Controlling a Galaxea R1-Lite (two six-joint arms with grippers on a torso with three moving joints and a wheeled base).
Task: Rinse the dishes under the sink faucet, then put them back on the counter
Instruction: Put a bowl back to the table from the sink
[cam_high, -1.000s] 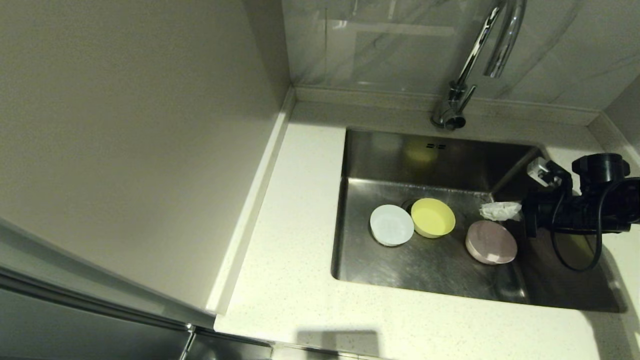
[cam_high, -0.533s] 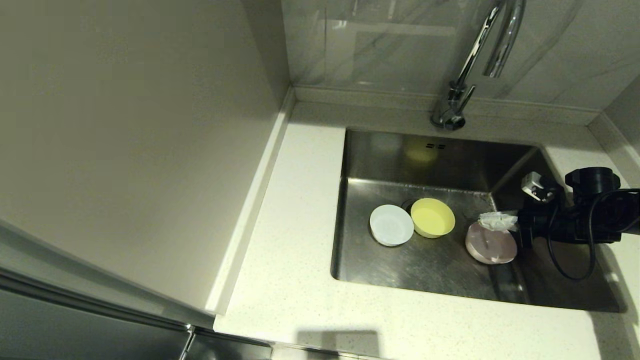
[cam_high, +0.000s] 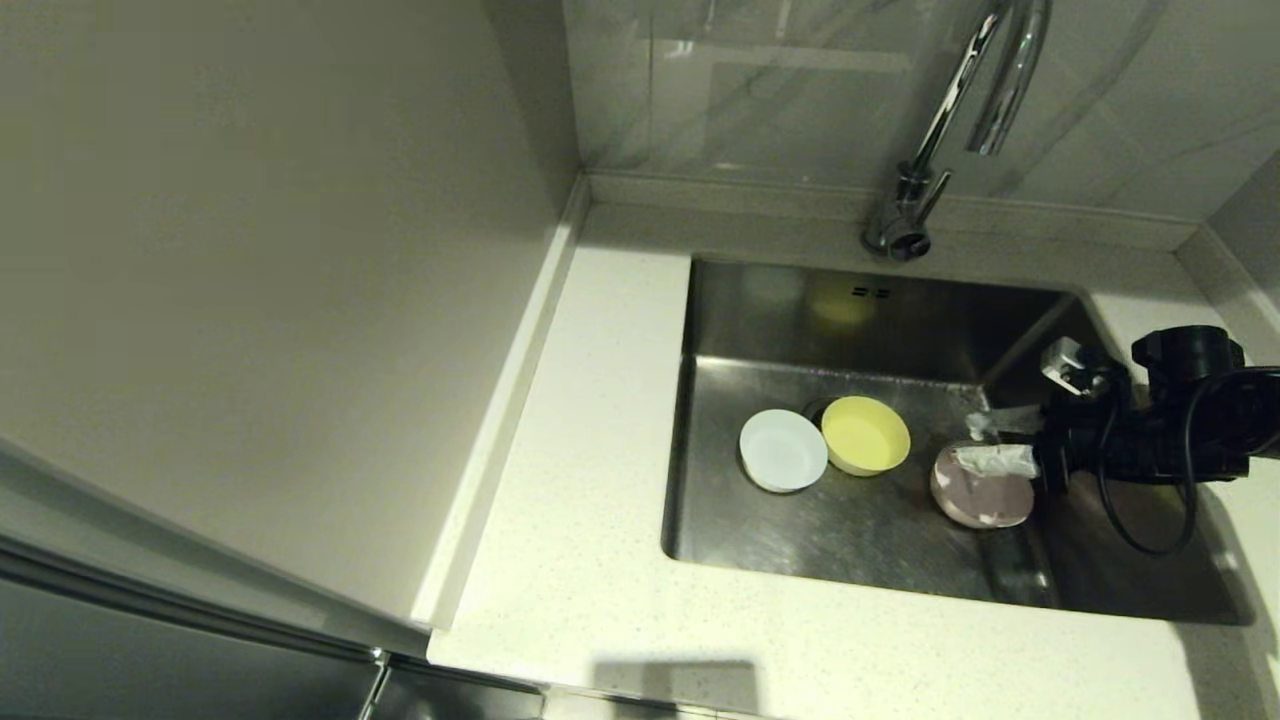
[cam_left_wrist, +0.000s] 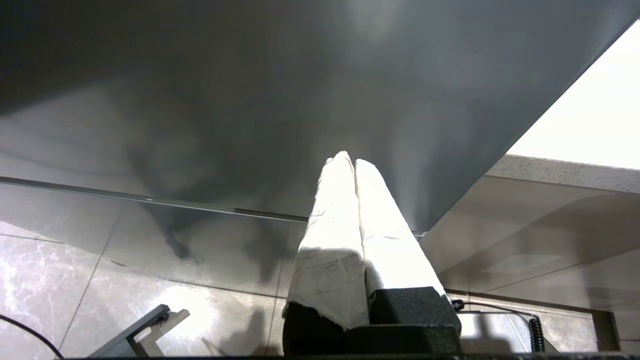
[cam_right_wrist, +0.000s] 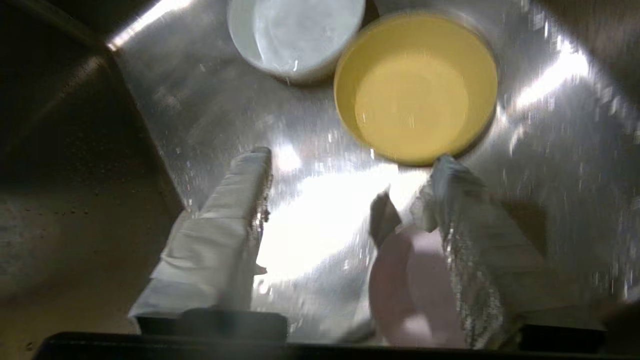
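Pink bowl (cam_high: 980, 492) sits under our right gripper (cam_high: 1000, 442), whose spread fingers straddle its rim, gripping nothing.

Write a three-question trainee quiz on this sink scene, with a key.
1. True or false: the pale pink round plastic bowl sits on the white speckled stone counter.
2. Which bowl lies nearest the right gripper? A. small white round plastic bowl B. yellow-green round plastic bowl C. pale pink bowl
3. Fill in: the right gripper's taped fingers stand ____.

Key:
1. False; all three bowls lie in the brushed stainless-steel sink.
2. C
3. open
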